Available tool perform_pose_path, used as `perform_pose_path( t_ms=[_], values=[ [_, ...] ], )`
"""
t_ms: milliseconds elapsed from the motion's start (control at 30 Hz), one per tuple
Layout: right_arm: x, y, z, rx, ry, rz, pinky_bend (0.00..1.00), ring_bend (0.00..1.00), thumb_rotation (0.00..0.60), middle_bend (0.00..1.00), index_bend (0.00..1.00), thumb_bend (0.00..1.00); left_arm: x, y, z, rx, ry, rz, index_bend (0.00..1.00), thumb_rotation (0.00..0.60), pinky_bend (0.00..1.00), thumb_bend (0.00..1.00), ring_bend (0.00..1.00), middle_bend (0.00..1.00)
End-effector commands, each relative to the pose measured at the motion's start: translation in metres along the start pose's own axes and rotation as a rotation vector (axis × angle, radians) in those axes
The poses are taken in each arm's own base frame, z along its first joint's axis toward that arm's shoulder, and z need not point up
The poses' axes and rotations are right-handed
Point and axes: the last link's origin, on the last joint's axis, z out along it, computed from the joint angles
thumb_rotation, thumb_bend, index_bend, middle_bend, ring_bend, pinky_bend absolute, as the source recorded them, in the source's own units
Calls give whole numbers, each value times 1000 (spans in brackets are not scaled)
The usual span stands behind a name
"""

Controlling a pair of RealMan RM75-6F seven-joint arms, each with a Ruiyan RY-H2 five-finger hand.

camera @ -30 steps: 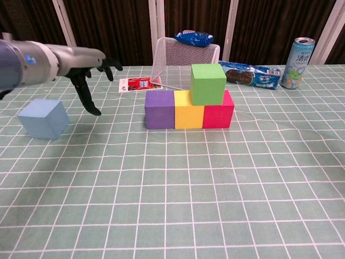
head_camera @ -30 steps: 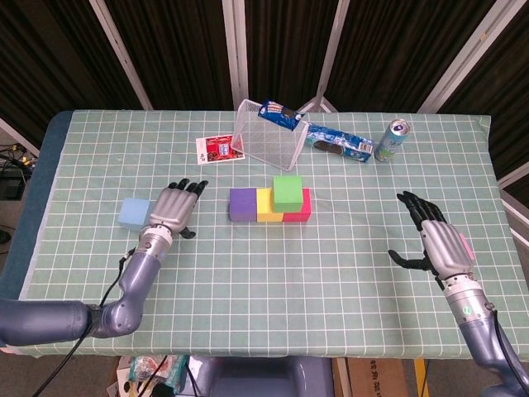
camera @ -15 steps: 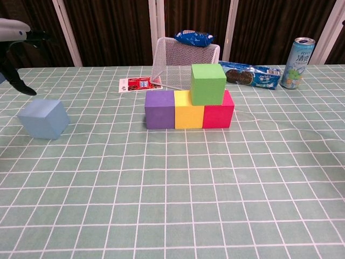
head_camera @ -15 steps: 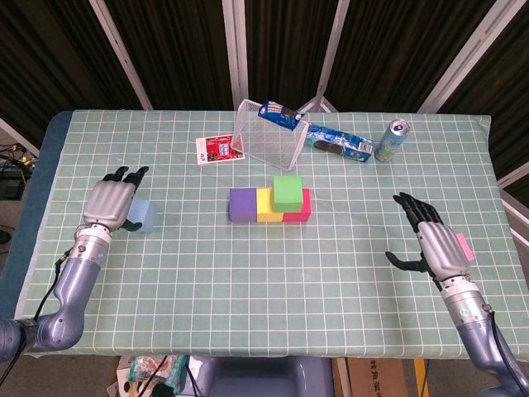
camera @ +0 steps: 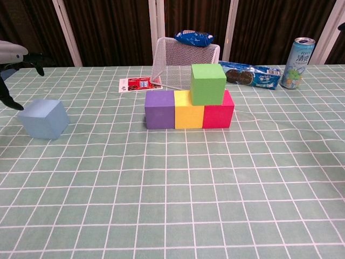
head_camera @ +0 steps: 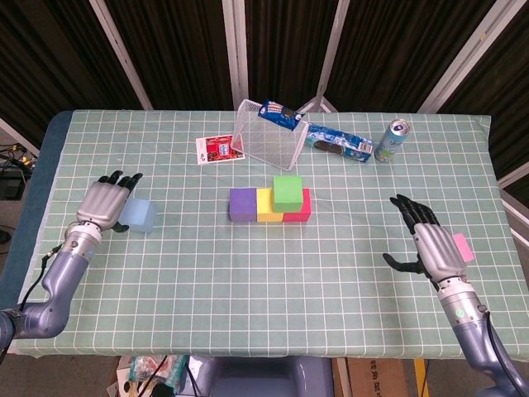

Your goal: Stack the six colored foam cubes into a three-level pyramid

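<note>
The light blue cube (head_camera: 139,216) stands alone on the table (head_camera: 248,273), well apart to the left of the purple cube (head_camera: 242,204), which begins the base row of purple, yellow cube (head_camera: 266,206) and red cube (head_camera: 299,208). The green cube (head_camera: 288,192) sits on top, over the yellow-red joint. The left hand (head_camera: 103,203) is just beside the blue cube, on the side away from the purple cube, its fingers spread and holding nothing; contact I cannot tell. The right hand (head_camera: 430,244) is open, empty, far on the other side of the row. So the left hand seems the one to take the blue cube.
</note>
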Motion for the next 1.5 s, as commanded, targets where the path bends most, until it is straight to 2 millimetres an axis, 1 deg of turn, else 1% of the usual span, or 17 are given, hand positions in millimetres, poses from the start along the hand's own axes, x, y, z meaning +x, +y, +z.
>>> perform_pose_path(
  t_ms=[33,233,533,633,767,967,1300,1367,1500],
  values=[
    [-1,0,0,-2,-4,-1,0,0,600,0,0,289,-9,-5,1,2,-39,6,0,600,209,66,85,157],
    [-2,0,0,-5,-5,-7,0,0,600,0,0,288,-19,-4,9,-3,-76,10,0,600,200,80,79,155],
    [-3,0,0,-8,-4,-4,0,0,600,0,0,289,-19,9,23,-37,-85,24,0,600,199,146,78,156],
    [-3,1,1,-9,-2,-3,0,0,600,0,0,289,-20,14,27,-43,-95,15,0,600,199,155,78,185],
    [-2,1,0,-11,1,-1,0,0,600,0,0,288,-21,17,30,-44,-101,15,0,600,199,156,78,253],
    [-1,2,0,-17,4,3,0,0,600,0,0,288,-24,17,33,-32,-103,13,0,600,199,157,78,297],
    [-1,3,-1,-20,2,5,0,0,600,0,0,288,-24,12,36,-16,-107,28,0,600,199,162,78,300],
    [-1,3,-1,-20,2,6,0,0,600,0,0,288,-25,11,36,-15,-111,26,0,600,199,179,78,320],
    [-2,3,-1,-19,0,7,0,0,600,0,0,288,-27,12,36,-13,-113,14,3,600,199,250,78,369]
  ],
)
